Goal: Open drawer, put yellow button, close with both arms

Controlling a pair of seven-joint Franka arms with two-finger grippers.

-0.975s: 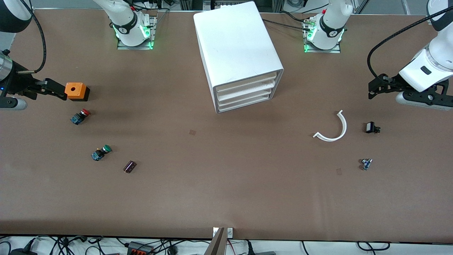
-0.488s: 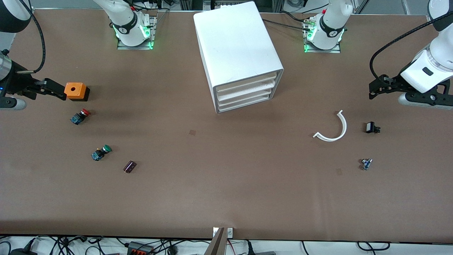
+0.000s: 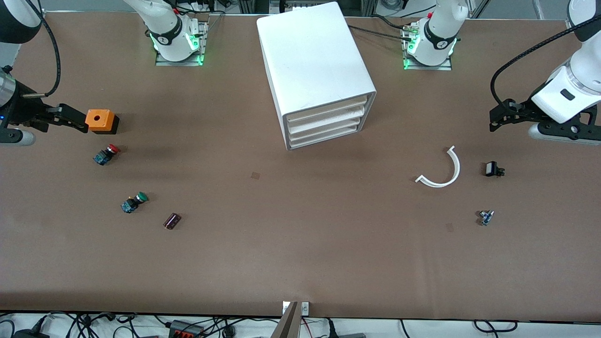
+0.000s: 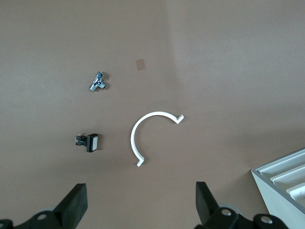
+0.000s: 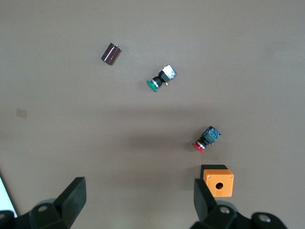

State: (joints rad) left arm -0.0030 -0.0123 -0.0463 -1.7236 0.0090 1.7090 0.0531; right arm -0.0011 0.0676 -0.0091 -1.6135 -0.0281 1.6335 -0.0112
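Observation:
The white cabinet [image 3: 314,56] stands mid-table near the robots' bases. Its topmost drawer [image 3: 326,111] is shut, like the three below; a corner of the cabinet shows in the left wrist view [image 4: 286,179]. No yellow-capped button shows in any view. My right gripper [image 3: 75,119] is open and empty, up in the air beside an orange box [image 3: 98,120] at the right arm's end; in its wrist view [image 5: 139,195] nothing lies between the fingers. My left gripper [image 3: 496,117] is open and empty, over bare table at the left arm's end, also in its wrist view [image 4: 140,198].
A red-capped button [image 3: 106,153], a green-capped button [image 3: 134,202] and a dark cylinder [image 3: 172,220] lie near the orange box [image 5: 218,180]. A white curved strip [image 3: 441,170], a small black part [image 3: 493,169] and a small metal part [image 3: 485,217] lie near the left gripper.
Neither gripper has noticeably moved. Nothing on the table has moved.

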